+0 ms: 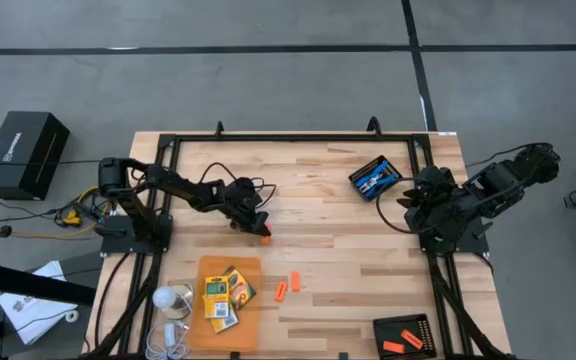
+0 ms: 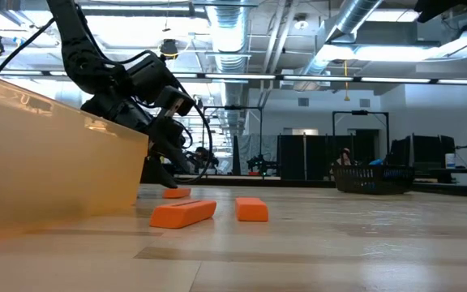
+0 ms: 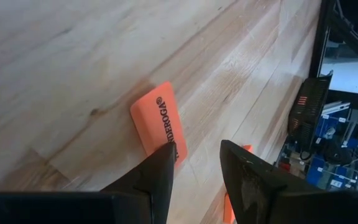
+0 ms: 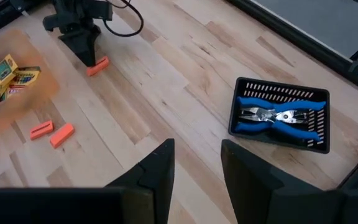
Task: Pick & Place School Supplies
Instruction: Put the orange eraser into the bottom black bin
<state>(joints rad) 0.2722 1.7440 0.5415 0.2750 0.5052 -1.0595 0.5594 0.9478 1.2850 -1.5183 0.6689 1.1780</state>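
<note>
Tabletop (image 1: 338,230) of pale wood planks carries everything here. The left gripper (image 1: 262,232) is down at the tabletop near its middle, tips by an orange eraser (image 1: 265,238). From the left wrist view its fingers (image 3: 160,168) stand spread apart with nothing between them; the orange eraser (image 3: 159,121) lies flat on the wood just ahead of one fingertip, dark lettering along its face. In the low view the left gripper (image 2: 164,154) is down right beside that eraser (image 2: 176,192).

Two more orange erasers lie side by side nearer the front edge, one (image 1: 281,291) just beside the other (image 1: 295,281), apart from the first. In the low view they (image 2: 183,212) rest flat.

An orange sheet (image 1: 230,300) lies toward the front left, with yellow-and-green crayon boxes (image 1: 224,294) clustered on it.

A black basket (image 1: 375,177) sits toward the far right of the tabletop, holding blue-handled pliers (image 4: 278,117) lying flat inside it. A second black tray (image 1: 405,335) at the front right corner holds small orange pieces (image 1: 402,342).

The right gripper (image 4: 194,165) waits raised at the right side beside the basket, its fingers (image 4: 157,168) parted around empty air.
</note>
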